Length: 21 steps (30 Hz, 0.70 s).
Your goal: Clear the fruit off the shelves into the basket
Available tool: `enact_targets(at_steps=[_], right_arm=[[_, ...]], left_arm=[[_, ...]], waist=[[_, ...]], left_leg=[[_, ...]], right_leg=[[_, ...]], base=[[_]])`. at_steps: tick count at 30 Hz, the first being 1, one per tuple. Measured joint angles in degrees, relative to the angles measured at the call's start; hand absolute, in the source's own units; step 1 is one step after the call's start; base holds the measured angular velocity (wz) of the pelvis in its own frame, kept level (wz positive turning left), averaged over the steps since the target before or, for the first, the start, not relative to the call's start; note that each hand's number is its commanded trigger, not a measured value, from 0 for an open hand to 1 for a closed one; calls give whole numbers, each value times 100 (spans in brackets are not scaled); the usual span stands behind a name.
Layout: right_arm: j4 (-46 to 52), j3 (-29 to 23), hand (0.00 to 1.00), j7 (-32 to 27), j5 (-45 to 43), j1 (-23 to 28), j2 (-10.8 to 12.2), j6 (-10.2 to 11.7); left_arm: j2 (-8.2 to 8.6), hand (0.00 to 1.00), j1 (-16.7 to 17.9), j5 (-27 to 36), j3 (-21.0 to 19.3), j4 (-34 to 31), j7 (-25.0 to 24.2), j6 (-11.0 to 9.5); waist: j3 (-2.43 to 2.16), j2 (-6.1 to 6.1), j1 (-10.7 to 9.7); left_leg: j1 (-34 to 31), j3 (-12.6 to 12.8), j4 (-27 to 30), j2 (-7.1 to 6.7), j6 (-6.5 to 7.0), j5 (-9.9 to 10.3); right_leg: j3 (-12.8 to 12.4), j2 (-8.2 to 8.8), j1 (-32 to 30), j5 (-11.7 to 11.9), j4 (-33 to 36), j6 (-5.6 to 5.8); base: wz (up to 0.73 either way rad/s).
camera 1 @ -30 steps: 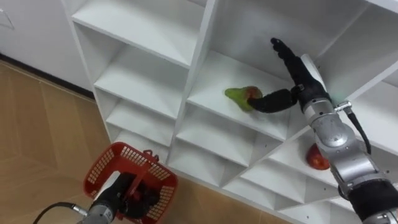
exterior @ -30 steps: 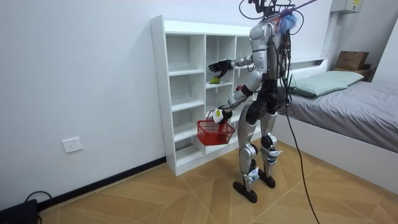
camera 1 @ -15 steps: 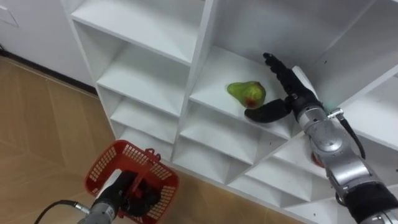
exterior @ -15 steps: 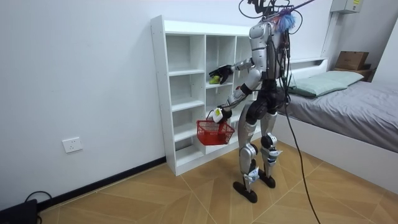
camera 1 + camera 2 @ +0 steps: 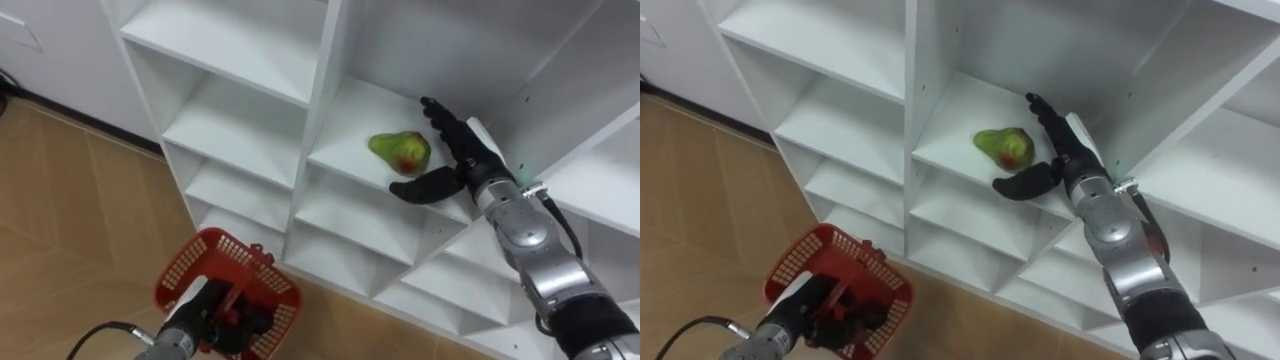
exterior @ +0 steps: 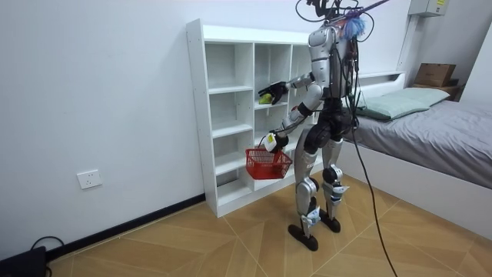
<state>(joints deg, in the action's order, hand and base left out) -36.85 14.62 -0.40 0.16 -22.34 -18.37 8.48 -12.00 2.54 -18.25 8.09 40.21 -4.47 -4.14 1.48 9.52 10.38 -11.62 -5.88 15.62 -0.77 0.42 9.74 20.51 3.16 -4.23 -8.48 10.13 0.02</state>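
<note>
- We stand upright facing the white closet (image 5: 322, 95), with a bed (image 6: 430, 131) behind us at the room view's right.
- Our right arm is raised and reaches forward into a middle compartment. Our left arm hangs low in front of the lower shelves.
- The red basket (image 5: 190, 262) hangs well above the floor at lower left, with something dark inside it.
- Our left hand (image 5: 197, 312) is curled round the basket's handle.
- Our right hand (image 5: 462, 155) is open. Its fingers stretch straight toward the far wall, just right of the pear, and its thumb is spread across the near side. We cannot tell whether it touches the fruit.
- The green pear (image 5: 402, 152), with a red blush, lies on that compartment's shelf, just left of the open hand.
</note>
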Motion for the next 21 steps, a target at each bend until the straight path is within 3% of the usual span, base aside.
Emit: enact_targets(at_steps=[5,6,7,8,9,21], right_arm=[[-3,2,0,23,-4,-5,2,9],[-6,2,23,23,-5,-21,2,12],[-15,2,58,23,-6,-31,2,20],[-47,2,71,23,-8,-54,4,24],[-75,2,100,23,-13,-95,11,23],[-101,44,100,-274,-70,-187,37,176]], left_arm=[[-24,100,-2,1,9,40,-6,-6],[-32,100,-4,10,12,39,7,-8],[-32,100,-4,14,15,39,11,-8],[-37,100,-4,14,47,39,21,-8],[-43,100,-8,14,92,39,39,-11],[-55,100,-58,18,163,47,148,-88]], waist=[[28,33,-15],[44,51,-13],[54,60,-15],[64,73,-18],[68,80,-24],[71,87,-30]], left_leg=[[10,4,-24,-1,3,-8],[0,8,-22,-1,4,-8],[-5,9,-18,-2,5,-9],[-18,11,-9,-2,5,-9],[-44,15,4,-2,5,-9],[-98,66,11,2,12,-21]], right_leg=[[-7,14,-21,0,53,1],[-7,14,-34,0,52,1],[-5,15,-39,0,52,0],[2,16,-47,0,54,0],[4,17,-72,0,61,0],[-10,29,-170,8,75,-13]], base=[[0],[0],[0],[0],[0],[-1]])
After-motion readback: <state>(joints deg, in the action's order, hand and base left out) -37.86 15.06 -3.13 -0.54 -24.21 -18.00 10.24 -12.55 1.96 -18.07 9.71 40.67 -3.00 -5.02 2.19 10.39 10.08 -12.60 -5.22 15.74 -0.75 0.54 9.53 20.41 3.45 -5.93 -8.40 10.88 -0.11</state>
